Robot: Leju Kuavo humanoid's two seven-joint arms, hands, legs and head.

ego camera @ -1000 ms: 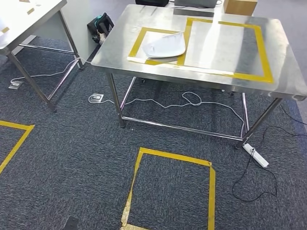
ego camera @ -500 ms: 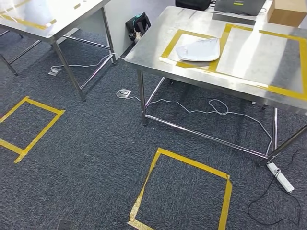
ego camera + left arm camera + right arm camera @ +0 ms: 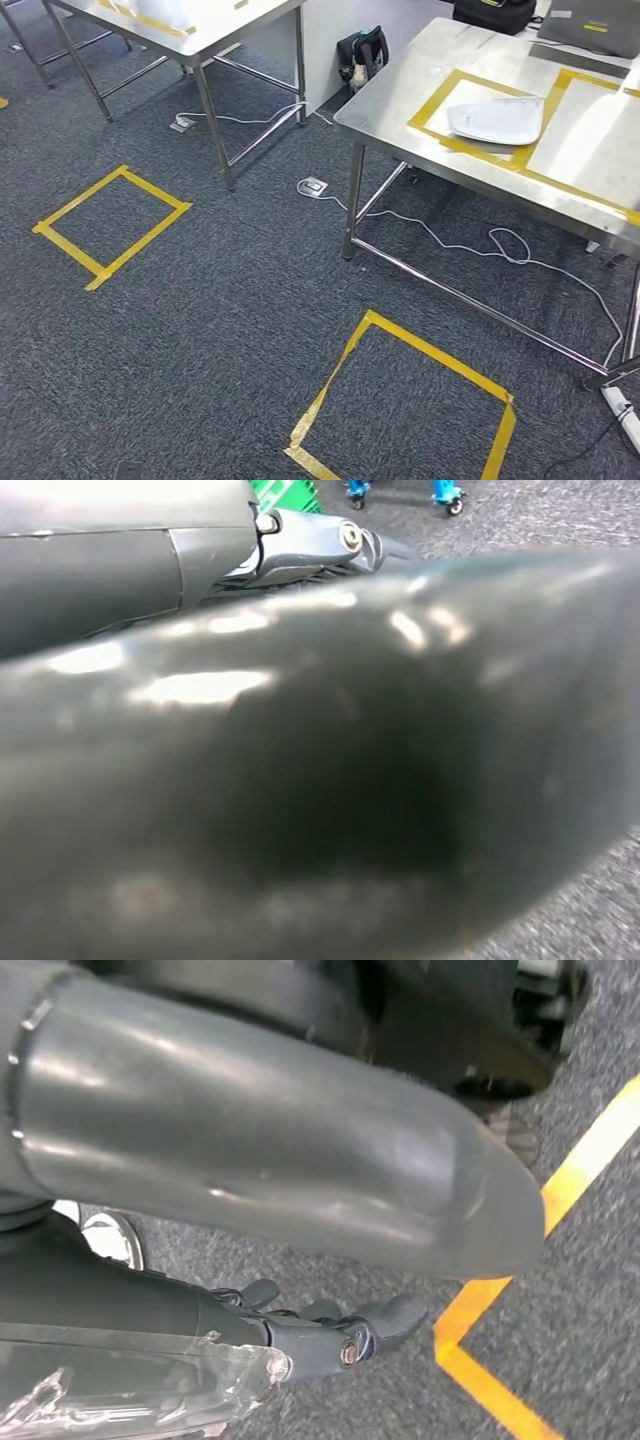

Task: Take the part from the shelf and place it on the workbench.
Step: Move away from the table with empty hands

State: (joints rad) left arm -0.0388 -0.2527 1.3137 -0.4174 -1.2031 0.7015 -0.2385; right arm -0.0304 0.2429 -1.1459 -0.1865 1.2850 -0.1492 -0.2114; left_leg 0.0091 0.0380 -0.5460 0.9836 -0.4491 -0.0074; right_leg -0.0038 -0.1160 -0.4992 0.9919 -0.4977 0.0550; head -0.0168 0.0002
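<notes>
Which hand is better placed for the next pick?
Neither yet: the left hand and right hand both hang over the carpet, away from the workbench.

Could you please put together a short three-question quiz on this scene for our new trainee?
1. True or false: the white part lies on the steel workbench inside a yellow tape outline.
2. How many complete yellow tape squares are marked on the carpet in the head view? A) one B) two C) four
3. Fill in: the black bag sits on the ______, beside the white partition between the two tables.

Key
1. True.
2. B: a near square and a left square.
3. Floor.
</notes>
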